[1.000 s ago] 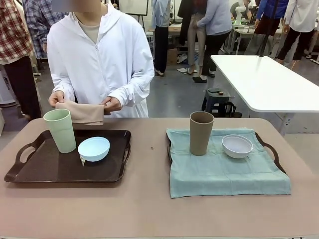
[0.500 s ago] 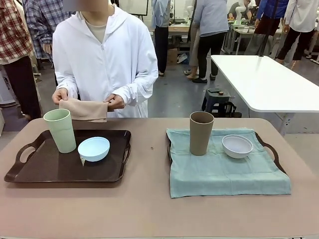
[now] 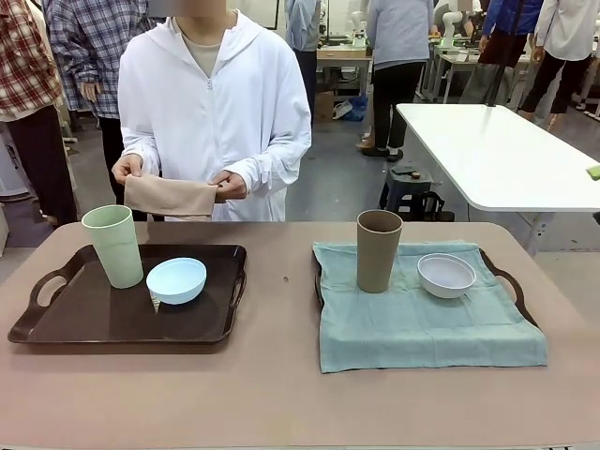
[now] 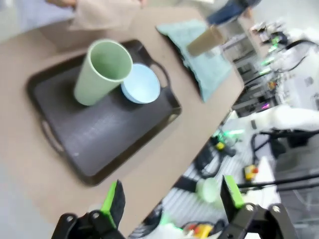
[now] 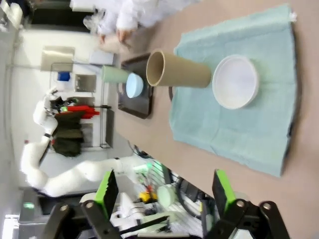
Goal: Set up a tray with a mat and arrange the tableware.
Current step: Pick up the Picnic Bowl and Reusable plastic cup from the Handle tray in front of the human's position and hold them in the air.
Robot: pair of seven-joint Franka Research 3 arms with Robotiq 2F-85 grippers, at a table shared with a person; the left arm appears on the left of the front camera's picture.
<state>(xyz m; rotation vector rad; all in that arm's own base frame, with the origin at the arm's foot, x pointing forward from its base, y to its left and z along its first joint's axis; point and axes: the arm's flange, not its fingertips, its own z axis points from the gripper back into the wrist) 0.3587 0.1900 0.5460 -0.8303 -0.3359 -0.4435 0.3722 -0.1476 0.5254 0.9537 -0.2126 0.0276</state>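
Observation:
On the left a dark brown tray (image 3: 84, 319) (image 4: 99, 139) carries a pale green cup (image 3: 113, 246) (image 4: 102, 72) and a light blue bowl (image 3: 176, 279) (image 4: 141, 83), with no mat under them. On the right, a teal mat (image 3: 422, 323) (image 5: 249, 114) covers a second tray (image 3: 511, 286); a brown cup (image 3: 378, 249) (image 5: 177, 72) and a white bowl (image 3: 446, 275) (image 5: 235, 81) stand on it. A person at the far edge holds a folded beige cloth (image 3: 171, 196) (image 4: 102, 12) in both hands. My left gripper (image 4: 172, 199) hangs open high above the near table edge. My right gripper (image 5: 164, 189) is open too, well above the table.
The bare table top (image 3: 281, 384) lies between and in front of the two trays. A white table (image 3: 497, 150) stands behind on the right, and other people stand farther back.
The person has shifted to the right behind the table and keeps handling the beige cloth. Cups, bowls and trays have not moved.

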